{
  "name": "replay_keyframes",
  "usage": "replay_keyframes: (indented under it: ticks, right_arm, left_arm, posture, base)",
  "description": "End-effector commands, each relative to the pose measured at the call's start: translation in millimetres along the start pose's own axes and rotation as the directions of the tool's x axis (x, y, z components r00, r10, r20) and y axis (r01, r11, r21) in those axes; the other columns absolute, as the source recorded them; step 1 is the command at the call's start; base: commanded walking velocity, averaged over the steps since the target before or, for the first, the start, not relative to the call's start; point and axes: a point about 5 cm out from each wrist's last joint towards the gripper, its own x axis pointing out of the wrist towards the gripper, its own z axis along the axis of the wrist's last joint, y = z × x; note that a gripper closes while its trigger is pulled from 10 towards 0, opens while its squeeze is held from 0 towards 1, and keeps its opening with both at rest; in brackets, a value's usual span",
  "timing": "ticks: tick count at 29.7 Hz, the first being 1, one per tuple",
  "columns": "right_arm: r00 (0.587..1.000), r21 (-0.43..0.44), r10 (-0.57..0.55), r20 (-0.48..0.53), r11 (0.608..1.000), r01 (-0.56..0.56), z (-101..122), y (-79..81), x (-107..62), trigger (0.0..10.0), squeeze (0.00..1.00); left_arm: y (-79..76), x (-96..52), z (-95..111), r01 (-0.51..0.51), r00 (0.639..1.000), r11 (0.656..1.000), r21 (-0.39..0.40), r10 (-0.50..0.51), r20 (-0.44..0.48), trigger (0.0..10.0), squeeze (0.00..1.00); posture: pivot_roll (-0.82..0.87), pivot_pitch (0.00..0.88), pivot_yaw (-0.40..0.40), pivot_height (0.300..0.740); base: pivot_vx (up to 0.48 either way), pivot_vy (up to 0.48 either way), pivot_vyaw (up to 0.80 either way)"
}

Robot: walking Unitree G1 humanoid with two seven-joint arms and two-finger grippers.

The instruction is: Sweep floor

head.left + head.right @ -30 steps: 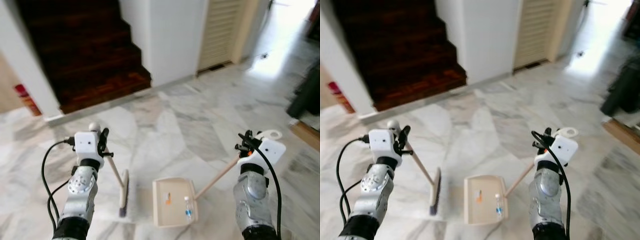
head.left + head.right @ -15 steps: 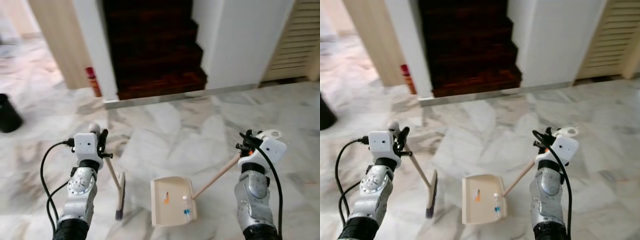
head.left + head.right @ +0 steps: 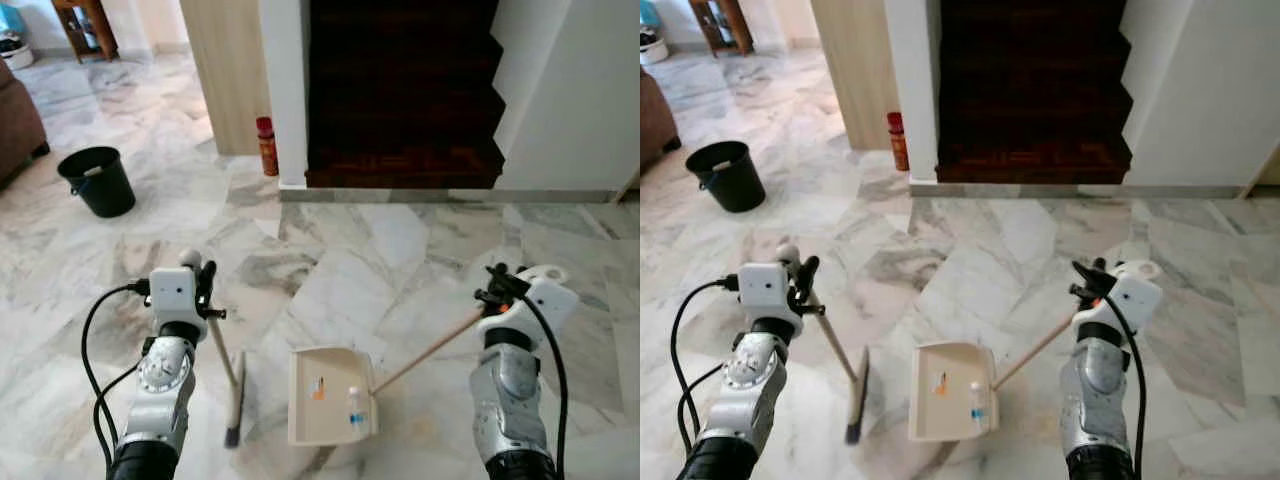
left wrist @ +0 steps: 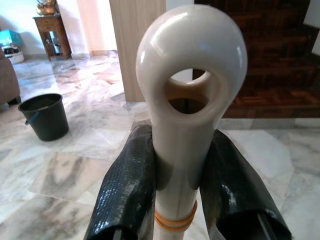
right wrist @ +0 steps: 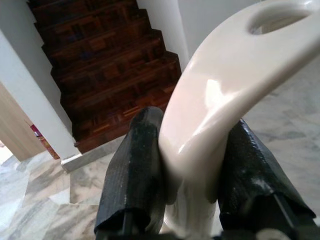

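Room: marble floor [image 3: 400, 260] before a dark wooden staircase [image 3: 400, 90], white walls on either side.
Bucket: black bucket [image 3: 98, 181] stands on the floor well off to the robot's left; its contents cannot be made out.
Red bottle: red bottle [image 3: 266, 146] stands by the wall beside the bottom stair.
Dustpan: cream dustpan [image 3: 325, 395] lies on the floor between the arms, holding a small clear bottle [image 3: 356, 407] and an orange scrap [image 3: 319, 388].
Broom: broom [image 3: 226, 375] slants down to the floor just left of the dustpan.
Left gripper: left gripper [image 4: 176, 180] is raised at the robot's left, fingers clamped on the broom handle below its ringed end.
Right gripper: right gripper [image 5: 192, 175] is raised at the right, fingers clamped on the dustpan's long handle [image 3: 425, 354].
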Motion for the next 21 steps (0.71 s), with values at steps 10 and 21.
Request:
replay_keyframes:
  ticks: [10,21]
  right_arm:
    - [0.997,0.001,0.036,0.068,0.999,-0.036,15.8,8.7,6.2,10.0,0.00]
    - [0.998,0.005,0.034,0.060,0.999,-0.034,15.1,8.8,5.8,10.0,0.00]
  left_arm:
    - [-1.0,5.7,14.4,0.010,0.998,1.000,0.014,-0.011,0.058,10.0,0.00]
    - [-0.4,4.9,13.9,0.007,0.999,1.000,0.017,-0.008,0.050,10.0,0.00]
  posture:
    - [-0.09,0.000,0.010,0.740]
    - [-0.08,0.000,0.010,0.740]
  base:
    - [0.000,0.000,0.19]
    - [0.000,0.000,0.71]
